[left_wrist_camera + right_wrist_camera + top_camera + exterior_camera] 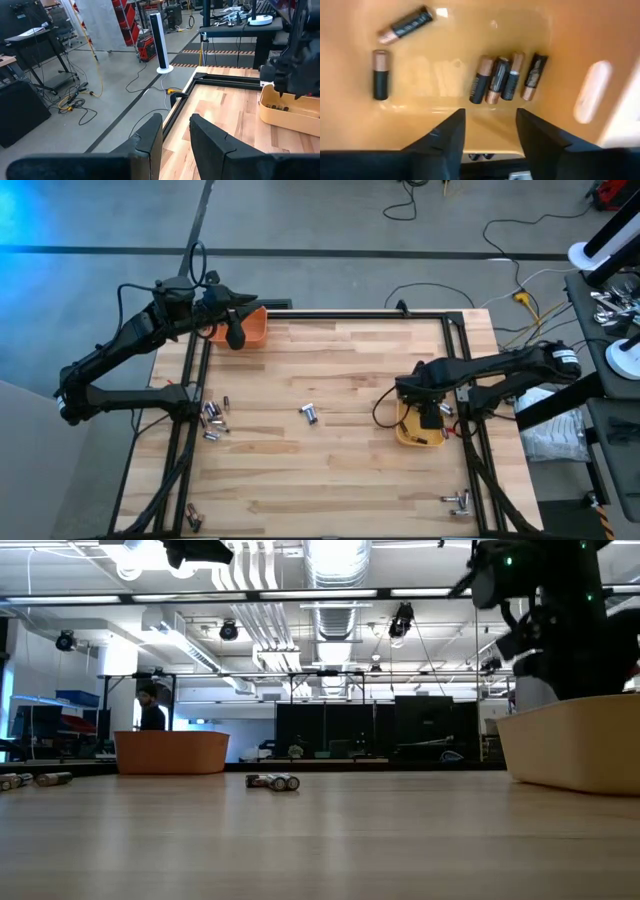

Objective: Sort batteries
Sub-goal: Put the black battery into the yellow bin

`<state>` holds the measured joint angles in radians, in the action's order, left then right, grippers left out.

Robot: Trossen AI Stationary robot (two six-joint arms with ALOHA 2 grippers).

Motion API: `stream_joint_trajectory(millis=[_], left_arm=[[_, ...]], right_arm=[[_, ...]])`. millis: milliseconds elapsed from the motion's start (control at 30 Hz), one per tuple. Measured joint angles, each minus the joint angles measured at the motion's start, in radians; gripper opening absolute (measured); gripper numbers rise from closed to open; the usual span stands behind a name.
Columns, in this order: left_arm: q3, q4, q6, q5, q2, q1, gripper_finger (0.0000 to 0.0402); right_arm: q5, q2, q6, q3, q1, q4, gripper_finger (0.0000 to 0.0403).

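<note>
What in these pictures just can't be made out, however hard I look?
- Orange bin contents: high view, left gripper covers part; low view shows only its wall.
- Loose batteries on table: too small in high view to tell types.
- Yellow bin: right gripper hides most from above; only the right wrist view clearly shows dark batteries inside.

Right gripper (pixel 487 132) open, empty, over yellow bin (pixel 450 80); six batteries (pixel 502 79) inside

Bin batteries (pixel 502 78): six dark/copper cells lying flat in yellow bin.
Table batteries (pixel 310 413): silvery pair lying mid-table; others lying scattered near edges.
</note>
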<state>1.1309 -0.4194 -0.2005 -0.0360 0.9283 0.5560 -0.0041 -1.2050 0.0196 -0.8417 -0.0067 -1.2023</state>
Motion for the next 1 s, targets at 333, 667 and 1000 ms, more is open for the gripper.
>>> stream_joint_trajectory(millis=[333, 667, 1000], left_arm=[[0.0, 0.0, 0.0, 0.0, 0.0, 0.0, 0.008], [0.0, 0.0, 0.0, 0.0, 0.0, 0.0, 0.008], [0.002, 0.045, 0.001, 0.0, 0.023, 0.0, 0.008]], right_arm=[[0.083, -0.028, -0.37, -0.192, -0.148, -0.169, 0.0223], [-0.039, -0.304, 0.157, -0.33, -0.742, -0.313, 0.0224], [-0.24, -0.471, 0.424, -0.258, -0.997, -0.361, 0.0224]])
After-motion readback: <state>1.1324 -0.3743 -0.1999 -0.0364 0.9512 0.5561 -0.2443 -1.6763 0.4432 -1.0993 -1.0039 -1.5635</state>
